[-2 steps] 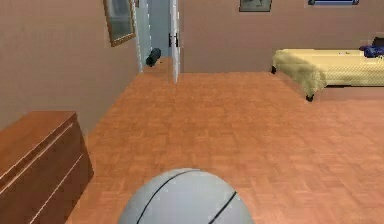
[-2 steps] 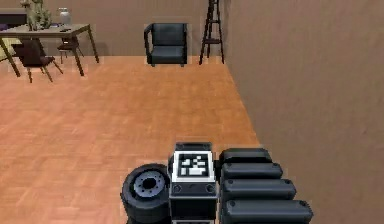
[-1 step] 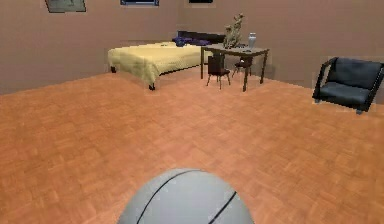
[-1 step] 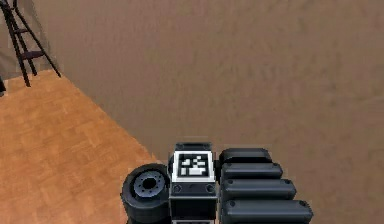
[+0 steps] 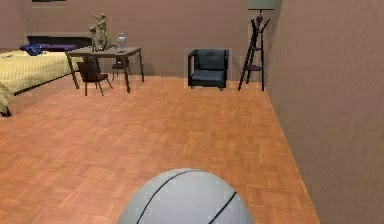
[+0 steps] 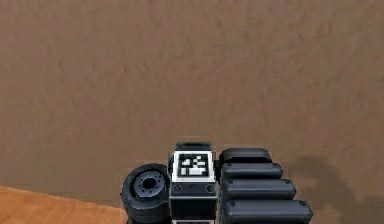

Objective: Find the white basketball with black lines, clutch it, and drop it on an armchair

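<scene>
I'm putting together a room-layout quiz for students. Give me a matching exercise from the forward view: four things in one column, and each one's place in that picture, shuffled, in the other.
Things
1. bed
2. armchair
3. ball with dark lines
4. table

Places in the forward view
A. bottom edge, near the middle
B. far left edge
C. at the back wall, right of the middle
D. at the back of the room, between the bed and the armchair

Pairs: 1-B, 2-C, 3-A, 4-D
</scene>
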